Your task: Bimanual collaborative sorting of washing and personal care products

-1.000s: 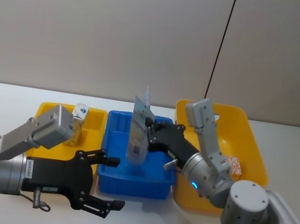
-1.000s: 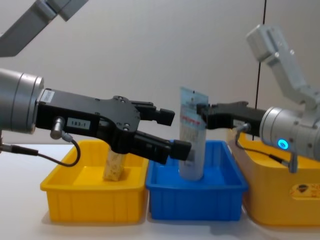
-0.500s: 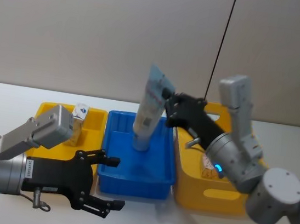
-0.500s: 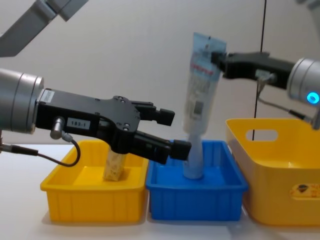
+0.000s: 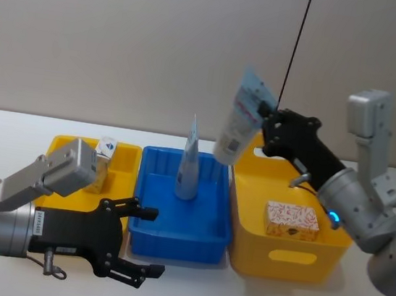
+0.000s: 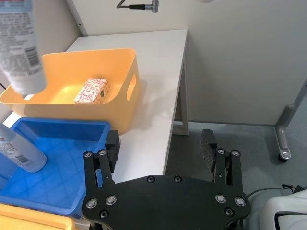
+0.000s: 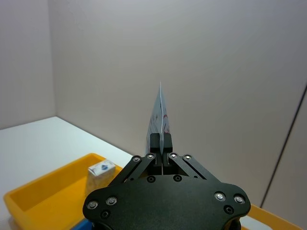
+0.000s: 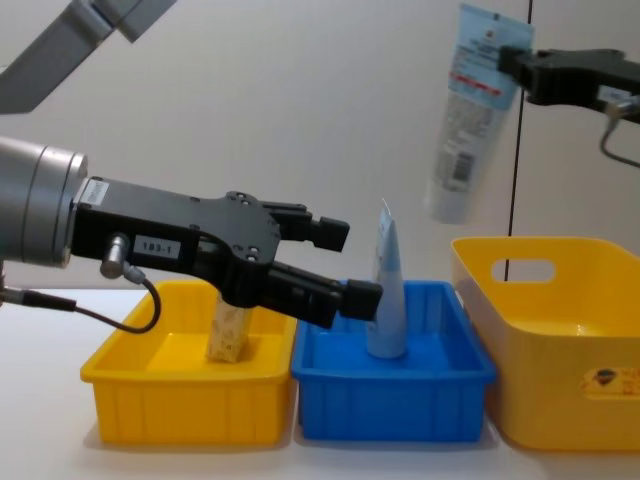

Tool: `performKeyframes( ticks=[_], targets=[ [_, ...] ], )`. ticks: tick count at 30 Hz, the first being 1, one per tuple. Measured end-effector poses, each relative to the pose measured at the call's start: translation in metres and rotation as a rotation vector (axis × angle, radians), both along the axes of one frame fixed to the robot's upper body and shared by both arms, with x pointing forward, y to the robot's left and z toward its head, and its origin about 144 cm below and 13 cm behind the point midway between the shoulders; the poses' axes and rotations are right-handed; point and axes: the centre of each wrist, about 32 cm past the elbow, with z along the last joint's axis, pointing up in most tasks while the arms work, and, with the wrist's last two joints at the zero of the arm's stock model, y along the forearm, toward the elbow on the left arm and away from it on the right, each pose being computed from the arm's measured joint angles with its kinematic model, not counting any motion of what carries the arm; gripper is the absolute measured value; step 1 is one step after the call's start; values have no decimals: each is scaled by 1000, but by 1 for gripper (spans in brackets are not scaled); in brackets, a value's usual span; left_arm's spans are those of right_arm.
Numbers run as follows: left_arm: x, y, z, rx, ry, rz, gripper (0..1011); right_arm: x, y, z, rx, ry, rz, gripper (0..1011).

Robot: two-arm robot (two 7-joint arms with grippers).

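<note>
Counting two pale blue-and-white pointed pouches: one (image 5: 243,117) hangs tilted above the large yellow plastic bin (image 5: 330,256), pinched at its top by the right gripper (image 5: 265,117), the other (image 5: 188,169) stands in the blue plastic bin (image 5: 192,245). Two leaf-print white packs: one (image 5: 292,219) in the large bin, one (image 5: 102,162) in the small yellow bin (image 5: 130,155). Left gripper (image 5: 143,239) hovers over the counter (image 5: 9,138), jaws spread.

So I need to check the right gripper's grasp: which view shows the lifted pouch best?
The chest view: the lifted pouch hangs in full, pinched at its top by the right gripper. The head view shows it tilted, the left wrist view its bottom end, the right wrist view its edge.
</note>
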Motion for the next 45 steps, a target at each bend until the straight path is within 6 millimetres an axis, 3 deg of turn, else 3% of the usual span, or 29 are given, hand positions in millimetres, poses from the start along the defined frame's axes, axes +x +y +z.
performKeyframes(
  ticks=[10,19,36,44,45],
  targets=[
    [0,0,0,0,0,0,1001,0,-28,-6,-23,23,-75,0],
    [0,0,0,0,0,0,1001,5,-40,-18,-43,77,-115,0],
    [0,0,0,0,0,0,1001,18,-37,-53,-79,198,-119,2],
    [0,0,0,0,0,0,1001,23,-30,-65,-87,232,-117,180],
    [0,0,0,0,0,0,1001,24,-30,-67,-87,236,-120,250]
  ],
)
